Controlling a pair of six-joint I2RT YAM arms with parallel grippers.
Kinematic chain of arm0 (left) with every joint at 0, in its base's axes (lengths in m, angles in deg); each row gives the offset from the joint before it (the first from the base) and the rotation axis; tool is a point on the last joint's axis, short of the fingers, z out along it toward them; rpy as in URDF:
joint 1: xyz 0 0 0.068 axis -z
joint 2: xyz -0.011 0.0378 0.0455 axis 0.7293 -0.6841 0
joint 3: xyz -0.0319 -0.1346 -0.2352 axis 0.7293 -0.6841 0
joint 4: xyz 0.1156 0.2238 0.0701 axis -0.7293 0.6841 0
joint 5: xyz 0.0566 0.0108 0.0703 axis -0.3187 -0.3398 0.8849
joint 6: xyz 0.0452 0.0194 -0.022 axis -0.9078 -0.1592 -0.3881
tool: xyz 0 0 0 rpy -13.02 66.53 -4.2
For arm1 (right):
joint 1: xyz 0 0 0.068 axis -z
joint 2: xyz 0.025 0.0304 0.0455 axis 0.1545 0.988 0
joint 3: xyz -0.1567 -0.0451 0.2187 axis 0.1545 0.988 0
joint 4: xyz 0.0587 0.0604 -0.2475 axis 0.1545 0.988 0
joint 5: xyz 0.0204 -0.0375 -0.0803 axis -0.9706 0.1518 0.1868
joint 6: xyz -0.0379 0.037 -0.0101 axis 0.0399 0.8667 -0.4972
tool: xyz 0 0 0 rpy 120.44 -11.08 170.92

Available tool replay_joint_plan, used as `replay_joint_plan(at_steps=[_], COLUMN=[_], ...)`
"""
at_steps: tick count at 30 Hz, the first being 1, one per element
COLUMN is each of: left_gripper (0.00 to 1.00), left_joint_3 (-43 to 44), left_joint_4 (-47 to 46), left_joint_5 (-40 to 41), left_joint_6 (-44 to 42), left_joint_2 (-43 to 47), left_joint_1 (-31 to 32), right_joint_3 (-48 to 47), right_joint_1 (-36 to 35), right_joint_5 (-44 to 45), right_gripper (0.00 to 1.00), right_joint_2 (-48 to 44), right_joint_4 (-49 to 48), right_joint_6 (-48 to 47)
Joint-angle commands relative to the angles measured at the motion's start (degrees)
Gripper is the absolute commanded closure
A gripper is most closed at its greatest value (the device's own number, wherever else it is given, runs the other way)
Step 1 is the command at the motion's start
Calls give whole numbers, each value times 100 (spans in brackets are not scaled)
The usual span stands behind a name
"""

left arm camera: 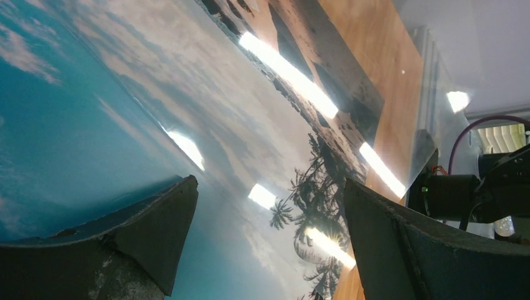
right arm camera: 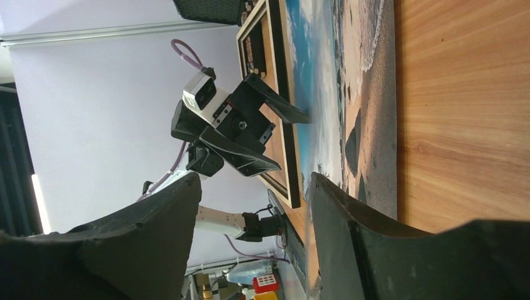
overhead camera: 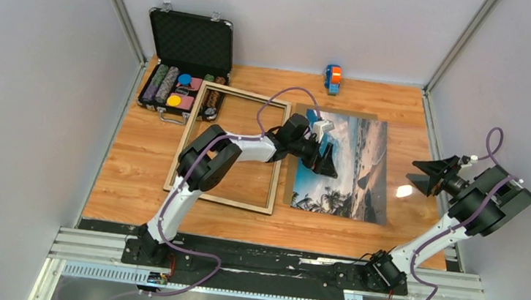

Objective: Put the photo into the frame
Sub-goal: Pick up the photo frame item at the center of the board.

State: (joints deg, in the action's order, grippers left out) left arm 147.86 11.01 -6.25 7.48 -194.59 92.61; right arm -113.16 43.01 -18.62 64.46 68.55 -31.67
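The photo (overhead camera: pixel 353 166), a glossy beach print, lies flat on the table right of centre, on a brown backing board (overhead camera: pixel 289 185). It fills the left wrist view (left arm camera: pixel 250 125) and shows in the right wrist view (right arm camera: pixel 319 94). The frame (overhead camera: pixel 242 90), pale wood face up, lies flat to the photo's left; its black edge shows in the right wrist view (right arm camera: pixel 292 187). My left gripper (overhead camera: pixel 331 162) (left arm camera: pixel 269 182) is open and empty, just above the photo's left part. My right gripper (overhead camera: pixel 416 175) (right arm camera: pixel 255 178) is open and empty, above the table right of the photo.
An open black chip case (overhead camera: pixel 186 61) stands at the back left. A blue and orange tape dispenser (overhead camera: pixel 333 78) sits at the back centre. Grey walls close in the table on three sides. A bright glare spot (overhead camera: pixel 402 191) lies beside the photo's right edge.
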Motion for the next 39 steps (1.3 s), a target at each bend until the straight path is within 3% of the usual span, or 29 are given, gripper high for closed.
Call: replay_joint_plan(at_steps=[1,6,13,20,24,39], left_gripper=[3,3,3,4,4,4], left_joint_3=[-324,-316,-263,-258,-225,-283], left_joint_4=[961,1010,1086,1282,1405,2504], left_joint_5=[36,63,122,254,317,526], left_joint_6=[22,-36,-68,-277,-398,-1196], left_joint_2=[-257,-247,-248,-67,126,1496], left_joint_1=[122,124,124,113,50,-1064], right_joint_3=[-333,-326,359,302,194,-42], right_joint_1=[409,386,304,294,296,170], right_joint_5=[-430,-200,901,1021,900,132], right_gripper=[37,42,54,77,100,100], right_joint_2=[671,643,-119,-234,-343,-1007], right_joint_4=[-802,-899,-2514,-2521,-2404,-2050], right_joint_6=[-593,-437,791,914,899,1193])
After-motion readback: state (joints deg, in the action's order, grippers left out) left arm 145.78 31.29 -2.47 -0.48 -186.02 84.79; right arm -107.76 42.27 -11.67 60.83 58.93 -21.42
